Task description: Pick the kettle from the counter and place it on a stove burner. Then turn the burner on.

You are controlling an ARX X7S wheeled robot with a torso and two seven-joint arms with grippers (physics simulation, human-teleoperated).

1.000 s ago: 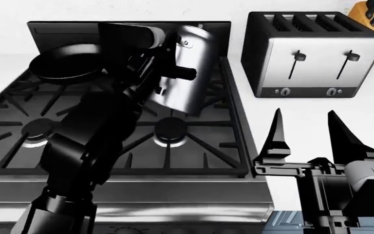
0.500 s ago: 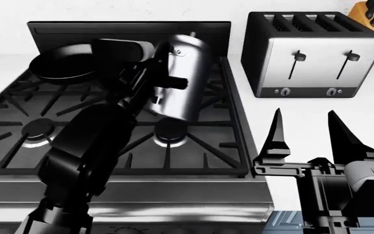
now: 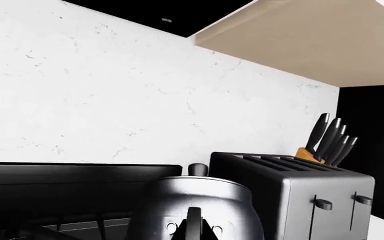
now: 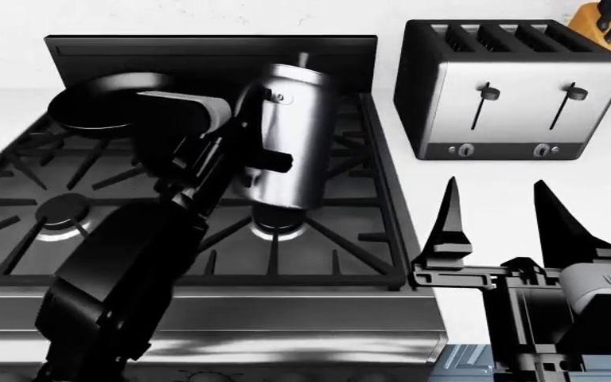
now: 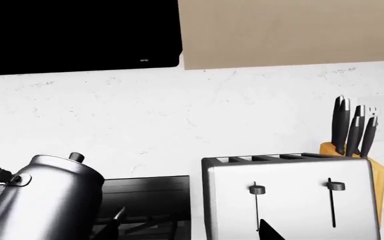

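Kettle (image 4: 289,135) first: it hangs tilted over the black range (image 4: 29,263), its base low above the front-right stove burner (image 4: 277,225) and its domed lid leaning toward the range's back panel, so I cannot tell whether the base touches the grate. The left gripper (image 4: 251,155) is clamped on the kettle at its side, where the thin looped handle sits, with the left arm rising from the lower left of the head view and covering much of the stove's middle. A black pan (image 4: 99,103) rests on the rear-left burner behind that arm. On the white counter (image 4: 496,179) to the right of the range stands the chrome toaster (image 4: 512,87), with a knife block (image 4: 606,24) behind its far corner. The right gripper (image 4: 493,211) hovers over the counter in front of the toaster, well apart from the kettle, its two pointed fingers spread wide and holding nothing.
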